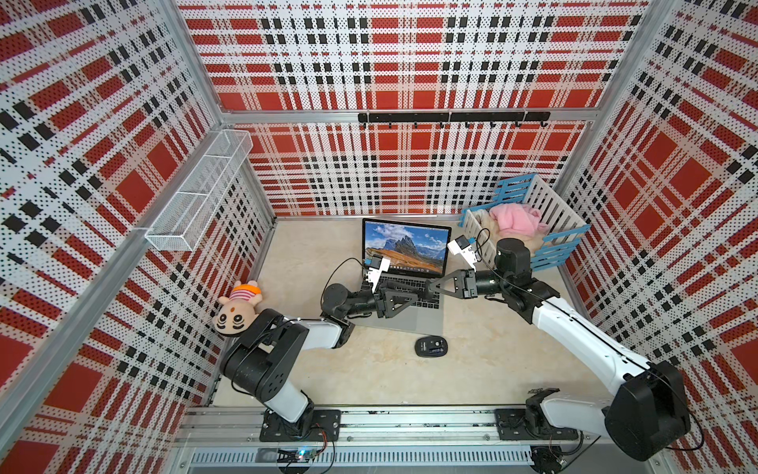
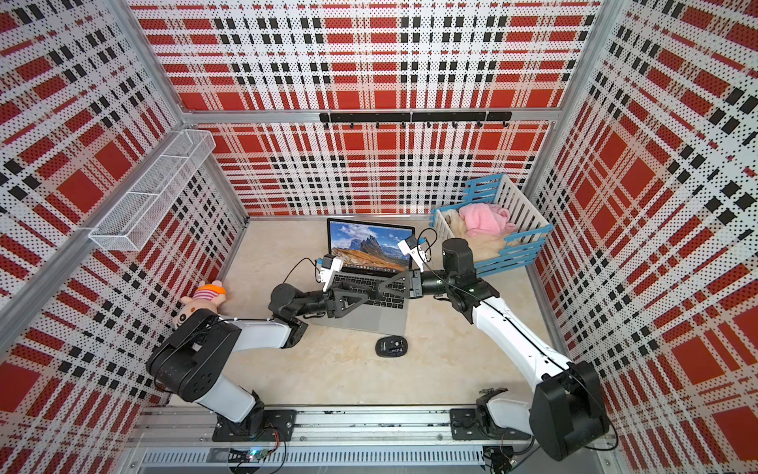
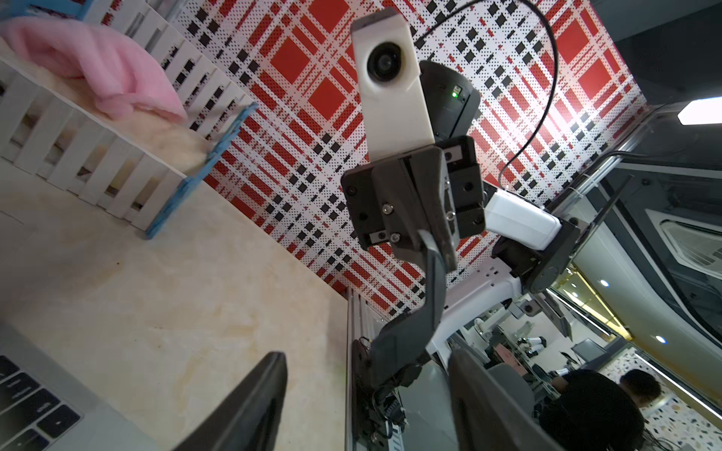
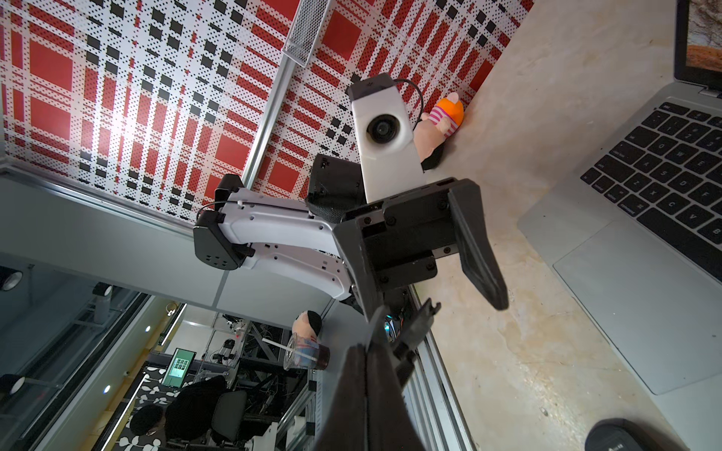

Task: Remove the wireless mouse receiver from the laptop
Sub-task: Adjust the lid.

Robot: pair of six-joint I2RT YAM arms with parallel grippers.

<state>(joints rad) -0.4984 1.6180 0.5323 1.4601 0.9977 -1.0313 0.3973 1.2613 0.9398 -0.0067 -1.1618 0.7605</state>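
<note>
Over the keyboard of the open laptop (image 1: 412,321) the two arms meet tip to tip. The left gripper (image 1: 421,290) reaches in from one side and the right gripper (image 1: 430,286) from the other. The left gripper is released: the right wrist view shows its two fingers (image 4: 476,242) spread wide apart with nothing between the pads but the other arm's tip. The right gripper is clenched, its fingers (image 3: 433,281) pressed together into one narrow wedge that points into the gap between the left gripper's fingers. The wireless mouse receiver cannot be made out in any view. Whether it sits pinched at the tip of the right gripper or in the laptop's side I cannot tell. The laptop's screen, showing a mountain landscape, stands just beyond both grippers, and its trackpad lies just on the near side of them. The black mouse (image 1: 430,346) lies on the worktop (image 1: 492,361) nearer the arm bases than the grippers and clear of the laptop's front edge. A plush doll (image 1: 238,307) lies well off to the left gripper's outer side. A slatted basket (image 1: 562,213) with a pink cloth (image 1: 514,219) stands behind the right gripper's wrist.
</note>
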